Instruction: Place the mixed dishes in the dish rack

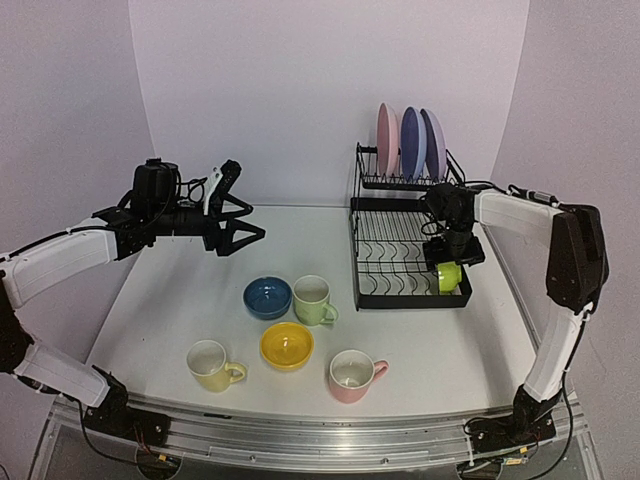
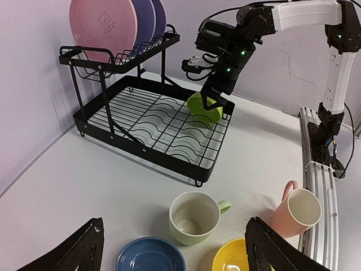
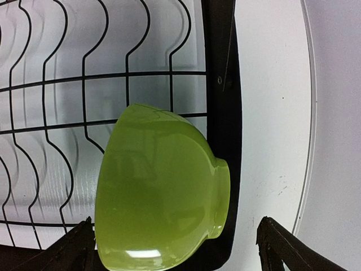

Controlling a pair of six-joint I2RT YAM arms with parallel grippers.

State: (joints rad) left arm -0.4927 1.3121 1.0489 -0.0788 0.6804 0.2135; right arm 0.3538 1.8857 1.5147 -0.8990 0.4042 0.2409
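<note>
White tabletop [image 1: 180, 300], lilac walls; dish rack [image 1: 400, 270] carries three plates [image 1: 410, 142] upright on its upper shelf; green bowl [image 1: 449, 277] lies tipped on its side in the lower tray's near right corner; right gripper [image 1: 452, 258] straddles it, jaws spread wide, not touching; left gripper [image 1: 255, 222] hovers wide open, well apart; dark blue bowl [image 1: 267, 296], yellow bowl [image 1: 286, 345] and three mugs [image 1: 313, 299] stand on the table.

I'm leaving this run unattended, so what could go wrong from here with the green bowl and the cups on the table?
1. The green bowl lies tilted on its side at the edge of the dish rack; it could roll or slip over as the open right gripper pulls away.
2. Its fingers flank the bowl closely; a crooked retreat might clip it.
3. The dark blue bowl and pale green mug sit close together; grabbing one may knock the other.
</note>
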